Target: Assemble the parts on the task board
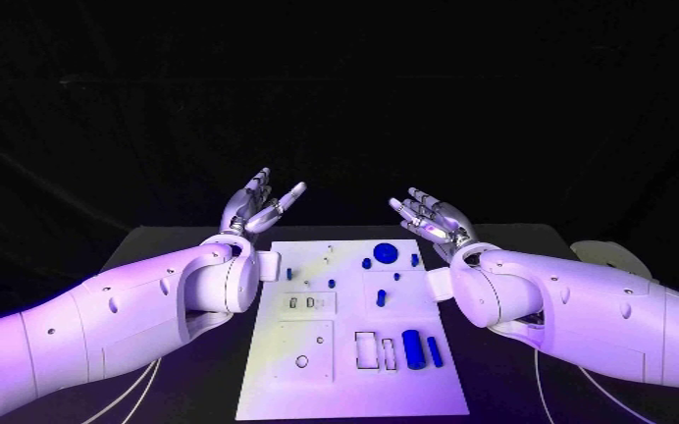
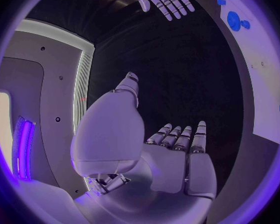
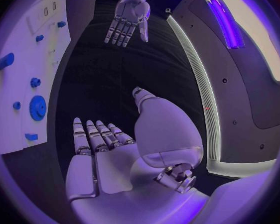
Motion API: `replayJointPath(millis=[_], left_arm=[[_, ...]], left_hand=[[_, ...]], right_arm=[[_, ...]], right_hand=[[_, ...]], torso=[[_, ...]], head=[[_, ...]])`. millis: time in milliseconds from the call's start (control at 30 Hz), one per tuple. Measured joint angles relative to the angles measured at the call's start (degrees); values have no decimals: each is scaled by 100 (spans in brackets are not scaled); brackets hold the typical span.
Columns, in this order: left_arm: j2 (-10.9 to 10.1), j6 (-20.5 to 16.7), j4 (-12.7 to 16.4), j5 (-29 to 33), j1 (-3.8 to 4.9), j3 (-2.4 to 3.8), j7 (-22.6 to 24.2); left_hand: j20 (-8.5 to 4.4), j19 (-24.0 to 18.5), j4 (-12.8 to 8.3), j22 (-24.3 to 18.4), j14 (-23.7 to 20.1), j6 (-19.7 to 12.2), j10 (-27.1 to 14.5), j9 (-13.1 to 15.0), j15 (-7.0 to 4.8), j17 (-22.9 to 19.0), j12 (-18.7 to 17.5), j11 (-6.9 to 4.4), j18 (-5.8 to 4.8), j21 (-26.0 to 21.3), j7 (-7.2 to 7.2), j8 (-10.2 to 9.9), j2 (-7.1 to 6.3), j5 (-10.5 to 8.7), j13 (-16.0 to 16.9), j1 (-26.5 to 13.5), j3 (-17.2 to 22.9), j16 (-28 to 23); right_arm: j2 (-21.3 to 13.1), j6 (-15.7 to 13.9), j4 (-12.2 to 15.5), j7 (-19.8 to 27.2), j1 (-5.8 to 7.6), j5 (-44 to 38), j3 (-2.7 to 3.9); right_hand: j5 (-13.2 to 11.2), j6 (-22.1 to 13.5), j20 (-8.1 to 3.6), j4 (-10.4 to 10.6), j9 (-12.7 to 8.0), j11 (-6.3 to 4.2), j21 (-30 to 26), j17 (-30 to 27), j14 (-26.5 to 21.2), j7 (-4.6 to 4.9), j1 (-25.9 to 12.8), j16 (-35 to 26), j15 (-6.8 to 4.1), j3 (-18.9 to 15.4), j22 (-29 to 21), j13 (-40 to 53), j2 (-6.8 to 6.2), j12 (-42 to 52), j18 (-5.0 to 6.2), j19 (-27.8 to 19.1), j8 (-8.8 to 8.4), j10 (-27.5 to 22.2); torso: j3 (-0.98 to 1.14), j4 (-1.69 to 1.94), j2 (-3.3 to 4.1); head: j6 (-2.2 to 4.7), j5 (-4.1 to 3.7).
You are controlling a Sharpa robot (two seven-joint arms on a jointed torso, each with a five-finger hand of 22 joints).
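Task board (image 1: pixel 304 375), a white plate, lies mid-table with small blue parts (image 1: pixel 412 347) on it. Left hand (image 1: pixel 259 203) and right hand (image 1: pixel 433 218) hover empty, fingers spread, beyond its far corners.

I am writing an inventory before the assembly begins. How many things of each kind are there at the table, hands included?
Hands: 2, the left hand and the right hand, both empty
Task board: 1
Blue parts: 9 plainly seen on the board, among them a round disc and a thick cylinder
Total: 12
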Motion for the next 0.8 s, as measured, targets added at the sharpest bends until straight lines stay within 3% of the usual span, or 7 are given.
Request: replayJointPath(millis=[100,200,367,467,600,700,800], left_arm=[[1,77,-5,-16,2,0,9],[-33,152,27,-28,6,-2,15],[-323,292,184,-43,75,2,41],[-356,331,279,-44,91,-4,61],[-426,373,390,-48,139,-5,92],[-517,392,492,-49,181,-2,108],[-603,415,619,-50,224,-3,116]], left_hand=[[76,37,47,13,105,73,40,15,105,26,0,81,88,6,11,34,10,0,12,252,47,39],[114,115,80,31,235,244,130,55,194,67,19,162,89,48,15,88,94,0,40,345,83,91],[126,582,61,103,748,806,679,179,260,182,143,303,88,202,56,274,319,-18,111,481,320,251],[136,1524,33,237,1697,1673,1659,369,377,378,344,513,77,520,114,586,554,-68,202,577,532,567],[112,2814,-9,378,2959,2628,3112,579,312,612,612,603,-5,931,191,937,654,-98,302,630,644,965],[102,3387,-34,392,3885,3277,4120,712,176,768,715,512,231,1119,281,1154,680,-98,334,628,682,1239],[101,3650,-41,391,4213,3695,4500,796,88,822,715,439,266,1194,352,1292,680,-98,337,628,720,1332]], right_arm=[[9,233,-39,-118,46,-77,-48],[7,425,-63,-216,88,-224,-82],[-151,331,-235,-192,277,-1086,-57],[-150,256,-242,-174,311,-1493,-62],[-159,188,-258,-159,378,-1895,-67],[-169,142,-297,-156,452,-2143,-59],[-171,107,-345,-162,511,-2375,-59]], right_hand=[[0,197,2,-50,42,11,55,42,281,14,249,66,14,49,26,23,-6,22,0,181,72,272],[0,429,12,-147,93,20,103,88,597,33,461,132,18,62,46,47,-21,57,2,354,141,574],[0,966,26,-306,208,21,215,183,1293,70,779,265,5,112,81,95,-52,130,1,687,305,1277],[0,1267,32,-394,271,21,281,231,1687,96,906,333,4,138,92,122,-74,142,1,868,398,1693],[0,1687,39,-491,355,29,370,290,2243,129,1016,403,7,201,109,154,-98,185,0,1167,517,2303],[0,2004,40,-559,414,26,449,333,2669,154,1071,486,5,251,128,177,-153,207,0,1462,606,2787],[-36,2345,41,-628,473,0,558,372,3086,181,1140,551,-21,308,158,198,-171,222,73,1881,696,3253]], torso=[[0,-1,0],[0,-1,4],[-20,26,122],[-29,45,185],[-35,64,255],[-36,74,308],[-40,83,373]], head=[[-1,0],[-1,-1],[-23,-44],[-20,-66],[-2,-89],[13,-97],[29,-114]])
